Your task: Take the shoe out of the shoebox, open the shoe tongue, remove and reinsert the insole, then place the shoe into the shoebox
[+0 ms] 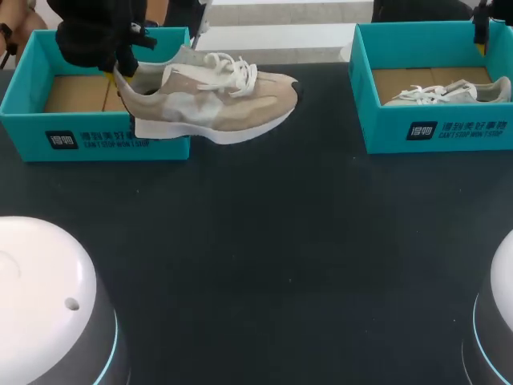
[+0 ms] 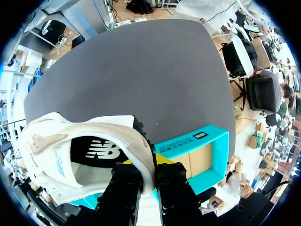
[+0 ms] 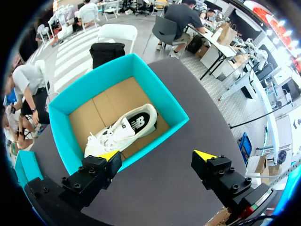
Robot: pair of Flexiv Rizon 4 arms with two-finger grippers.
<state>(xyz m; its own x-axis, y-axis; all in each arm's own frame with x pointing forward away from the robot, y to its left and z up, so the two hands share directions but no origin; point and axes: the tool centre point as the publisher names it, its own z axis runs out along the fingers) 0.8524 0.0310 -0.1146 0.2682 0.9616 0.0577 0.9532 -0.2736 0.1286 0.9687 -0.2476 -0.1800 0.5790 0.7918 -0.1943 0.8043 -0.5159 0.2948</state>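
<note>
on the dark table [image 1: 264,241] stand the left shoebox [image 1: 80,140] and the right box [image 1: 449,132], both blue. the tan shoe [image 1: 232,104] has its heel over the left shoebox and its toe out over the table. a white shoe [image 1: 449,92] lies in the right box. the left gripper [image 2: 143,162] pinches the tan shoe's heel rim. the right gripper [image 3: 157,157] hangs wide open by the right box.

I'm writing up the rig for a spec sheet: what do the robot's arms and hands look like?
The left arm and right arm show as rounded white domes over grey bodies, each ringed by a thin cyan light. The left hand and right hand are black and blocky, with screw heads on the fingers and bright yellow wedge-shaped tips.
</note>
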